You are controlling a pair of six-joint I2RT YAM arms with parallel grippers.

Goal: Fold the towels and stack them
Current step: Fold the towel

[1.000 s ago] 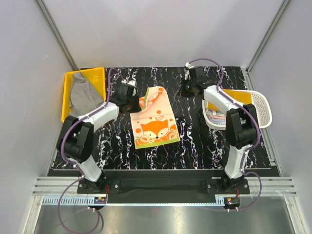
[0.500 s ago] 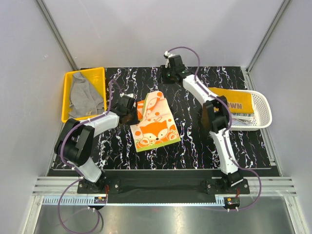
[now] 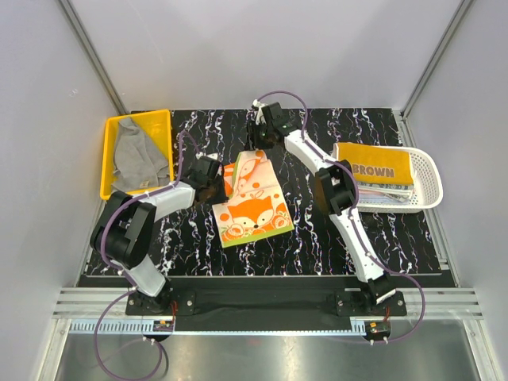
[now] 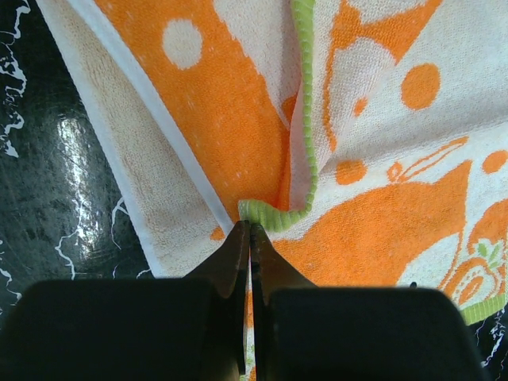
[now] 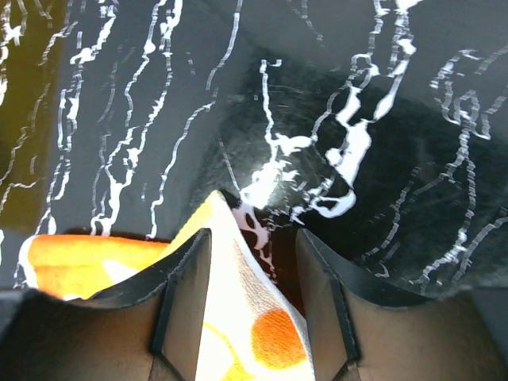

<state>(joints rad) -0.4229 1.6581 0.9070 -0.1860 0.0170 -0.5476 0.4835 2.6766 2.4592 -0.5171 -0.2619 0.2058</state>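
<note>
**Left gripper (image 4: 249, 226) pinched on the fox towel, right gripper (image 5: 252, 238) spread at its far corner**

Left gripper first: my two fingers are pressed tight together with no gap, and the green-hemmed edge of the orange fox towel (image 4: 381, 230) is nipped right at their tips. From there the cloth runs away ahead of me and to my right. A paler flap of it, folded over, lies ahead and to my left on the black marbled table (image 3: 333, 230).

My right gripper is at the opposite, far end of the same towel. Its fingers stand apart, and the towel's pointed corner pokes up into the gap between them. I cannot tell whether either finger touches the cloth.

Off to the outer side of my left arm, a grey towel (image 3: 139, 155) lies crumpled in the yellow bin (image 3: 111, 127). Out beyond my right arm, a yellow towel lettered BROWN (image 3: 373, 167) lies across the white basket (image 3: 425, 171).
</note>
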